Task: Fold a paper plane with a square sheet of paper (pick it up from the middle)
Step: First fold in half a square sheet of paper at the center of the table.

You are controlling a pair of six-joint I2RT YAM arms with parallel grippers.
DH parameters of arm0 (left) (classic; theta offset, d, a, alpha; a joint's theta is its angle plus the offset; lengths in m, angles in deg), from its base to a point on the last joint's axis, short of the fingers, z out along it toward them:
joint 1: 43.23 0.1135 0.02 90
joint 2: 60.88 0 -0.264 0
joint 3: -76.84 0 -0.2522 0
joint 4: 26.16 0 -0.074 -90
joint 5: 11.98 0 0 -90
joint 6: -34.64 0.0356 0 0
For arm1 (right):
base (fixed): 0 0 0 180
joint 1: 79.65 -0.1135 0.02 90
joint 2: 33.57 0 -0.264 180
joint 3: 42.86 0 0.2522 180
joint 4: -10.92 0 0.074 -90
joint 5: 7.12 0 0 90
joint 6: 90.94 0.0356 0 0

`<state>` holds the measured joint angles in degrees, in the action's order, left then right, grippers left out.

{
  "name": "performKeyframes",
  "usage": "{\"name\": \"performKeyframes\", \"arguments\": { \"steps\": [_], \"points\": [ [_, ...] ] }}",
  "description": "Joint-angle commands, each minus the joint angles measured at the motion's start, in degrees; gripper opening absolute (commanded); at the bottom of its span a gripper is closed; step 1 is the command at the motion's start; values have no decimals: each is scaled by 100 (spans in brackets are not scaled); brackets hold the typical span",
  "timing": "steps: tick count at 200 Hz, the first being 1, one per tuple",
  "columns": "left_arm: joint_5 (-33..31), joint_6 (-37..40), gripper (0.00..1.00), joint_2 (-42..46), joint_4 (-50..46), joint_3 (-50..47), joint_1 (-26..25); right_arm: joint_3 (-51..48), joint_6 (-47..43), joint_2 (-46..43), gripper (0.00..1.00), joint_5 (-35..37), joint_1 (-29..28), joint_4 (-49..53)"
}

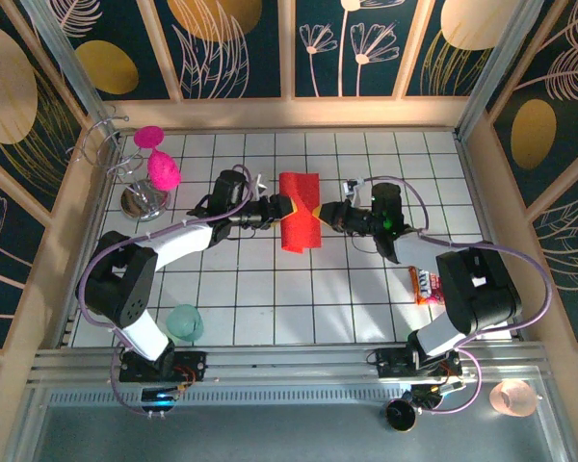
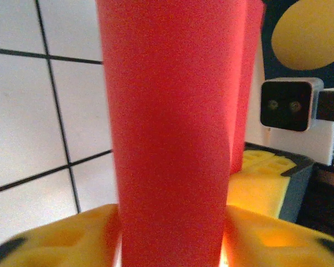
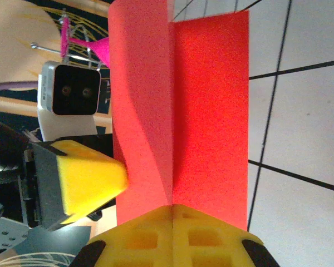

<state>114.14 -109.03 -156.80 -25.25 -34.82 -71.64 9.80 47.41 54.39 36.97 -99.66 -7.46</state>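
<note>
Both arms share one build: glossy white link shells set between rounded black joint housings. The left arm [image 1: 164, 245] and the right arm [image 1: 467, 289] each carry a lavender cable [image 1: 83, 289] that runs outside the links. The left base [image 1: 164, 366] and the right base [image 1: 414, 361] are black blocks. A green light [image 1: 397, 227] glows on the right arm's wrist housing. The left gripper [image 1: 285, 206] and the right gripper [image 1: 320, 212] have black bodies. Their bright yellow, wedge-shaped fingers [image 3: 156, 222] have moulded square recesses and black corner marks. Each wrist bears a pale grey, box-shaped wrist camera [image 3: 72, 92] with two small round lenses in a dark face.
</note>
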Motion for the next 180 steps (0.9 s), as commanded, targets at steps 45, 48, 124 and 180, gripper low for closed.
{"name": "performKeyframes", "arguments": {
  "steps": [45, 48, 124, 180],
  "points": [
    [-739, 471, 80, 688, -668, -197, 384, 1155, -1211, -710, 0, 670, 61, 2706],
    [-762, 467, 81, 717, -668, -214, 400, 1228, -1229, -710, 0, 686, 52, 2789],
    [-976, 180, 95, 1051, -268, -837, 511, 2041, -1056, 227, 0, 860, -632, 3050],
    [-722, 82, 93, 758, -26, -1077, 511, 1119, -353, 798, 0, 308, -675, 1185]
  ]
}}
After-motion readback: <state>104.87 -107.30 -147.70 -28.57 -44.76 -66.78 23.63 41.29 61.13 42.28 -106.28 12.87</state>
